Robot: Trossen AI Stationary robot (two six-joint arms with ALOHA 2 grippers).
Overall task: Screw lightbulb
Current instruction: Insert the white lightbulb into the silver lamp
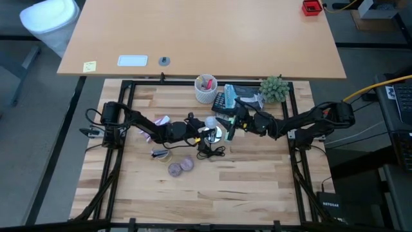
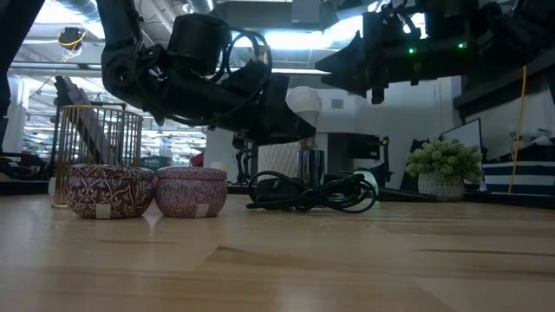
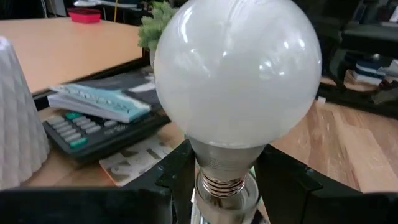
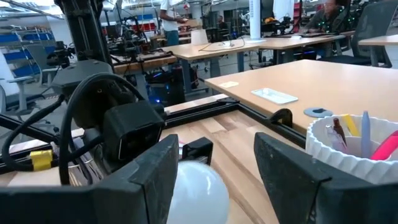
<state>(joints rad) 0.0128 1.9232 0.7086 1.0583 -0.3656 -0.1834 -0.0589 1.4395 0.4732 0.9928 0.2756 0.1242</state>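
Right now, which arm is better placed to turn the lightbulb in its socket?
Probably the right: its tool is open near the top of the lightbulb. The left tool sits low at the bulb's screw base.

Overhead camera looks straight down; a table-height camera looks level across. Both wrist cameras sit close, sharing the lightbulb (image 3: pixel 236 81) from opposite sides.

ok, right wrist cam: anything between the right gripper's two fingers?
No. In the right wrist view the lightbulb sits beyond and below the open right gripper, apparently untouched by either finger. The left gripper holds the bulb by its neck.
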